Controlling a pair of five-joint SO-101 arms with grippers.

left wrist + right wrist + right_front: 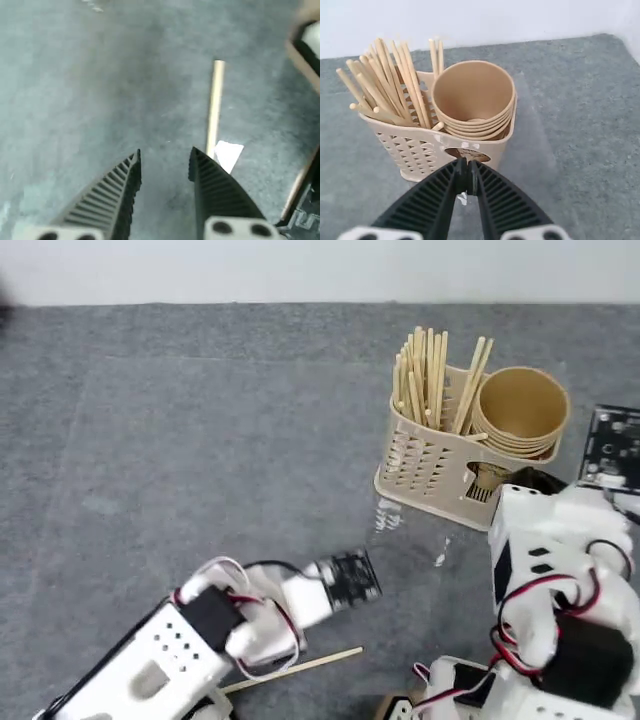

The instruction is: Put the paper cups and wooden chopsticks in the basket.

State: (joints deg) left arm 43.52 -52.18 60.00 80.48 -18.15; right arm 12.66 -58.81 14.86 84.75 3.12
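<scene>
A beige slotted basket (432,472) stands on the grey mat at the back right. Several wooden chopsticks (428,370) stand upright in its left compartment, and a stack of paper cups (520,410) sits in the right one. One loose chopstick (300,667) lies flat on the mat beside the left arm (250,615). In the left wrist view my left gripper (165,155) is open just above the mat, with that chopstick (216,105) just outside one finger. My right gripper (466,167) is shut and empty, close in front of the basket (420,150) and cups (472,95).
A black circuit board (615,445) at the right edge is mounted on the right arm (555,580). A small white scrap (228,154) lies by the loose chopstick. Bare grey mat (200,440) spreads across the left and middle.
</scene>
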